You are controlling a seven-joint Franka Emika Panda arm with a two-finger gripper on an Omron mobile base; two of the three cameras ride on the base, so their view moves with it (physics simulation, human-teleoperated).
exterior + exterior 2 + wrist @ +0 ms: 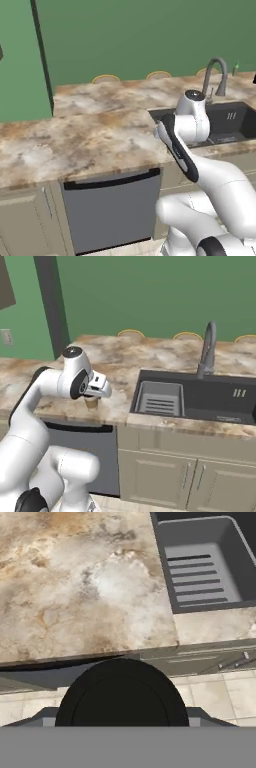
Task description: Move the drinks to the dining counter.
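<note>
The gripper (92, 398) is seen in the right base view at the near edge of the counter (120, 363), left of the sink (200, 398), pointing downward. Just under the white hand a short tan paper cup (91, 402) is seen, only its lower part showing below the hand. In the hand view the cup's dark round lid (120, 694) is seen from above, close to the camera at the bottom of the picture; the grey finger tips are seen at either side of it. The jaws appear to be set wide around the cup, one at each side, and the cup is held clear of the stone.

The cup is held in the air just off the front edge of the marbled slab, above the dark grey dishwasher front (112, 210) and to the left of the sink. Inside the sink, at its left end, a grey slotted basket (160, 398) is set. A curved grey faucet (206, 351) is mounted behind the sink. Beyond the far edge of the counter, round tan stool seats (131, 333) are lined up against the green wall (150, 291). In the left base view a slim green bottle (236, 67) is made out faintly to the right of the faucet, near the far edge of the slab. The stone between the cup and the sink is shown bare.
</note>
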